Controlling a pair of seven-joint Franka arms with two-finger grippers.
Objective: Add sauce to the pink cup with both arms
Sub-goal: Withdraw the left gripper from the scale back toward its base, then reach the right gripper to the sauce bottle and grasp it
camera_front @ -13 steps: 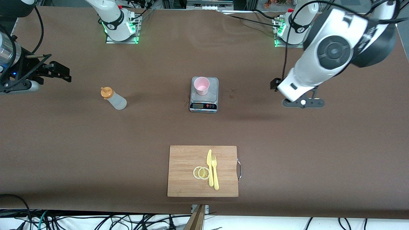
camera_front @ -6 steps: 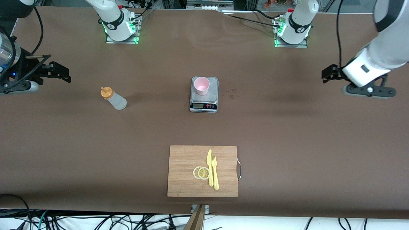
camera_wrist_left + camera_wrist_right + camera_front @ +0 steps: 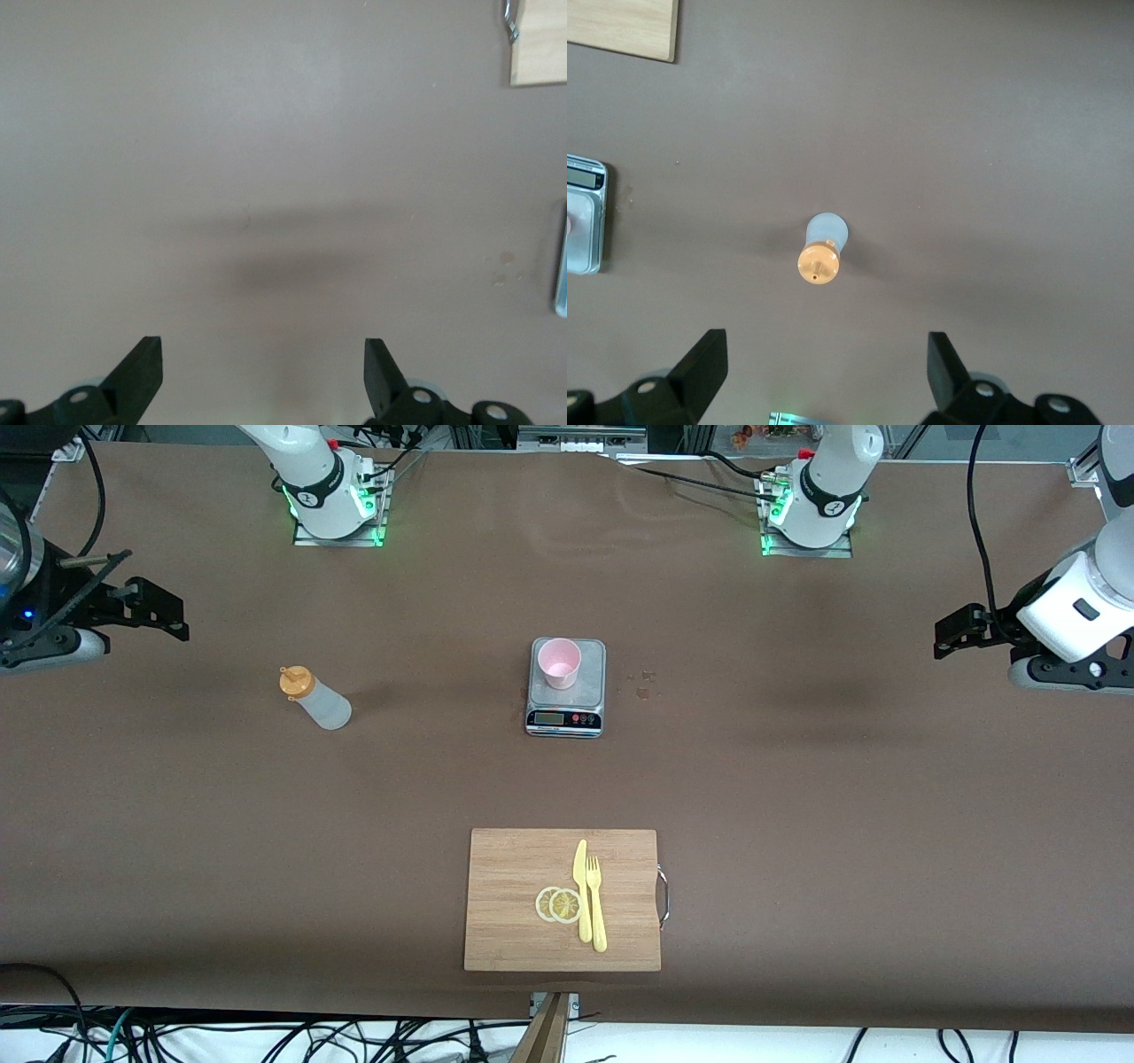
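Table (image 3: 797, 797) — one sauce (image 3: 317, 699), one pink cup (image 3: 559, 662), two lemon slices (image 3: 558, 904).

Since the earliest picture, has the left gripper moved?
Yes. The left gripper has swung away from the scale, out toward the left arm's end of the table.

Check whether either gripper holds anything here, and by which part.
Nothing is held: left gripper and right gripper are both open over bare table; the sauce stands untouched.

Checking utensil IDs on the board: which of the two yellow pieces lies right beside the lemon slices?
The knife. Its handle lies against the lemon slices on the cutting board; the fork, with tines, lies toward the left arm's end.
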